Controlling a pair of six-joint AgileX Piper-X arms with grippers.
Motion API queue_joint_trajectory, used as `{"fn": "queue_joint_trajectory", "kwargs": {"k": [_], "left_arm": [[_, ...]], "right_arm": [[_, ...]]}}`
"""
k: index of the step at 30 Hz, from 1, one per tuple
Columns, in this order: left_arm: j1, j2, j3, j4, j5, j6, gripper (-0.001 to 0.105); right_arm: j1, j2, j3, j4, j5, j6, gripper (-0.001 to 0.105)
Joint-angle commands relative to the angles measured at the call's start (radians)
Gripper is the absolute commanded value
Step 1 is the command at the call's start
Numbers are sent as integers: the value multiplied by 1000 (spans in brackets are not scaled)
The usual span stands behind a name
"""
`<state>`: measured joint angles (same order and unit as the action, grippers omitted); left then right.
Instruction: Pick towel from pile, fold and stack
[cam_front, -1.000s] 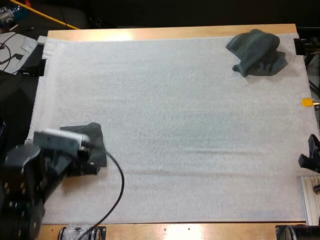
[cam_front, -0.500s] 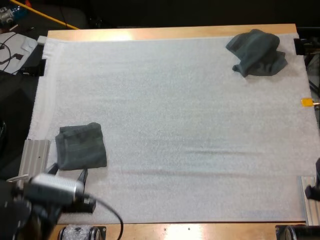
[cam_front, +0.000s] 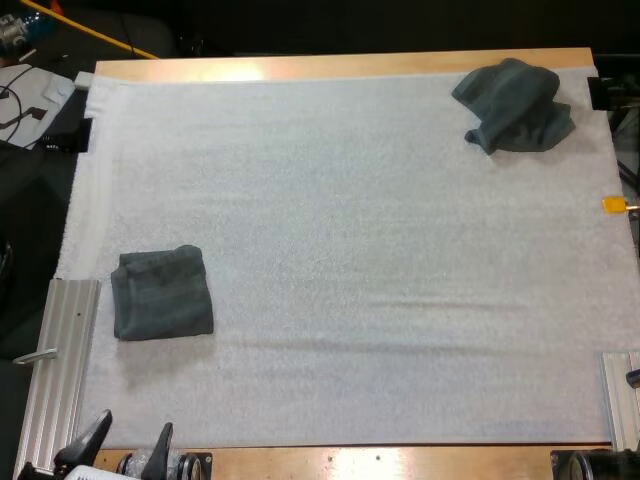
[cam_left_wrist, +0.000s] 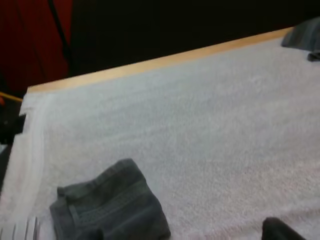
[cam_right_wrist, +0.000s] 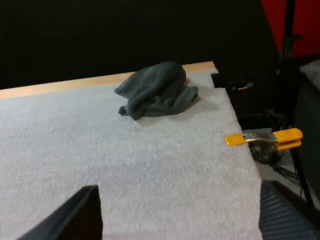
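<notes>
A dark grey-green towel (cam_front: 162, 293), folded into a square, lies flat at the mat's left side. A crumpled towel (cam_front: 515, 105) of the same colour sits in the far right corner of the mat. My left gripper (cam_front: 135, 428) hangs open at the table's front left corner, well short of the folded towel (cam_left_wrist: 107, 207). In the right wrist view my right gripper (cam_right_wrist: 180, 192) is open and holds nothing, with the crumpled towel (cam_right_wrist: 155, 90) far ahead of it near the mat's back edge.
Ribbed aluminium rails lie along the mat's front left side (cam_front: 60, 350) and front right side (cam_front: 620, 400). An orange clamp (cam_right_wrist: 265, 138) sticks out at the mat's right edge. The white mat (cam_front: 350, 250) stretches bare between the two towels.
My left arm has lifted off the folded towel and pulled back to the front left corner, uncovering the towel and the left rail. The right gripper has withdrawn past the right edge.
</notes>
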<state>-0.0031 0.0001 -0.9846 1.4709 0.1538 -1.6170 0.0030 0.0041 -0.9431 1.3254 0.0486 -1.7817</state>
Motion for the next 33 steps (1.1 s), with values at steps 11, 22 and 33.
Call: {"fn": "queue_joint_trajectory", "kwargs": {"k": [11,22,33], "left_arm": [[0,-164,9,79,9,-16,60],[2,-166,79,-49,12,-5,60],[-1,-155,264,-365,1,-13,60]], "right_arm": [[-3,-70,-13,82,-3,1,64],[-4,-72,28,-99,-1,-4,64],[-5,-63,229,-300,-4,7,64]]}}
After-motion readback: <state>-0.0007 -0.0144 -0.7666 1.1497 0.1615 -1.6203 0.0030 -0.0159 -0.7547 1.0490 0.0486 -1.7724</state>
